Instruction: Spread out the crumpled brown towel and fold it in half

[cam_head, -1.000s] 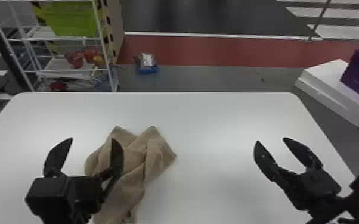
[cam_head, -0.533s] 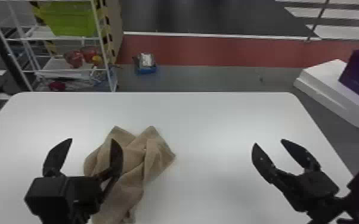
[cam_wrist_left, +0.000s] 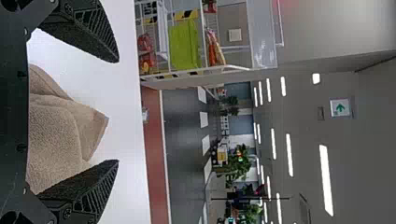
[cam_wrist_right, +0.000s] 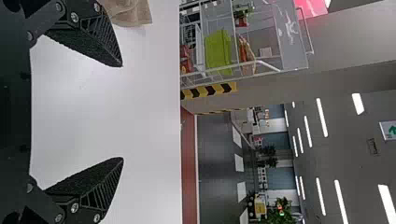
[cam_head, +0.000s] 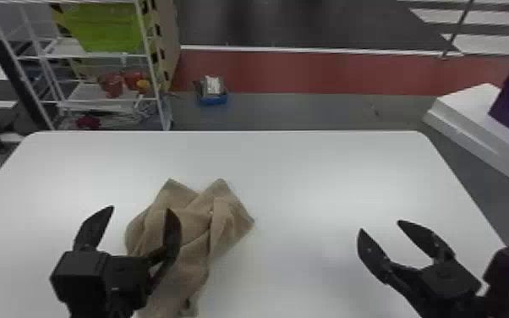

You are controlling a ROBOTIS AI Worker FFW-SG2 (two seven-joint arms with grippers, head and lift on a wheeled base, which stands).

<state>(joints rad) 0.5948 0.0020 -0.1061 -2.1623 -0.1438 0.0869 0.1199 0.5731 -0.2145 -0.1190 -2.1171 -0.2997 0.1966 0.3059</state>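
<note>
White table: crumpled brown towel lies bunched on its left part. Left gripper, near left, fingers wide apart, empty. Right gripper, near right, likewise spread wide and empty.

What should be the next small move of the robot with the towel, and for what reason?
Probably lower the left gripper onto the near part of the towel and pinch a fold. Its fingers stand open and the towel lies crumpled before it, while the right gripper is off to the right, over bare table.
</note>
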